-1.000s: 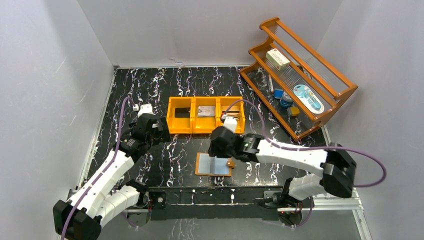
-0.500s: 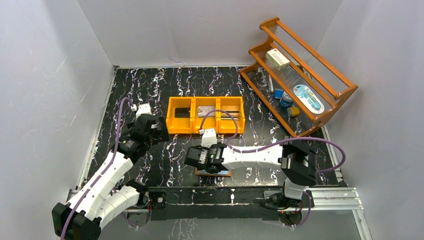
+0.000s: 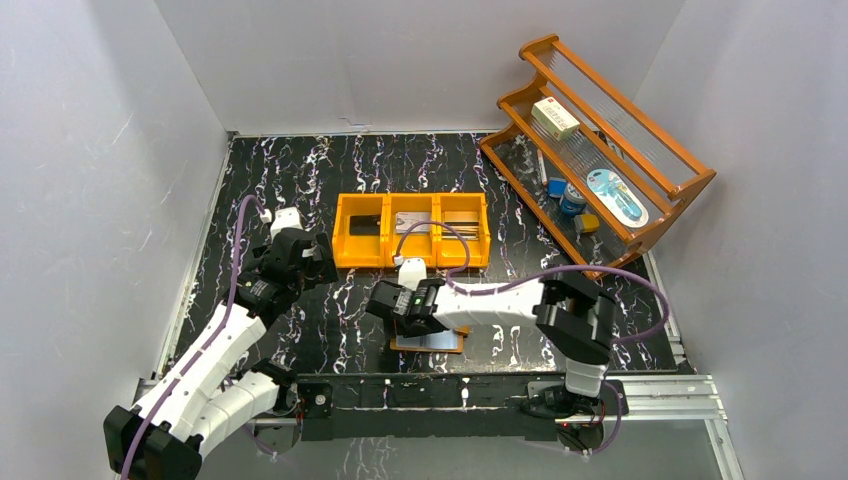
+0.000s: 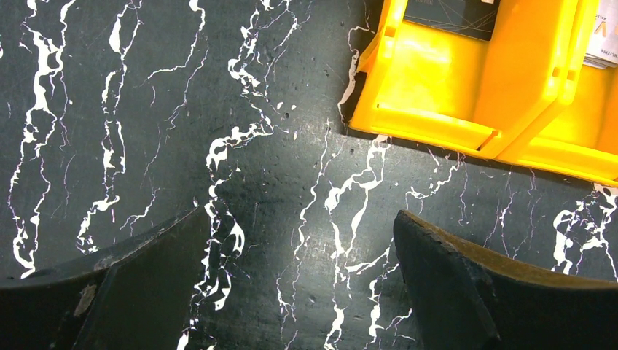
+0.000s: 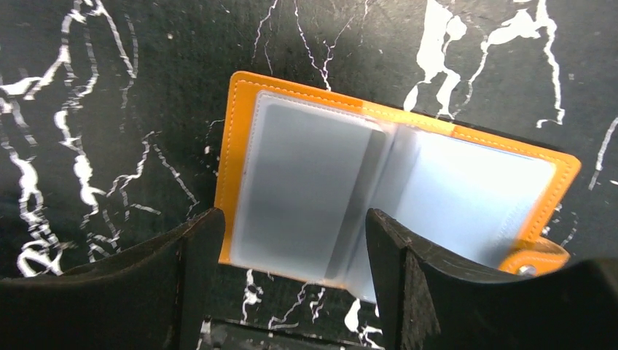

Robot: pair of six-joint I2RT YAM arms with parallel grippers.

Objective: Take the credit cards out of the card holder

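Bin [image 3: 410,263] with three compartments, cards in the left and middle ones.
Card holder [image 5: 393,189] lies open at lower centre; left hand [image 4: 299,233] and right hand [image 5: 293,219] gape empty, the right above it.

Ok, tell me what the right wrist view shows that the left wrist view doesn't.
Only right wrist: the card holder lying open, a grey card in one sleeve. Only left wrist: a corner of the orange bin with a dark card inside. Both: the black marbled table and open jaws, the right gripper over the holder, the left gripper over bare table.
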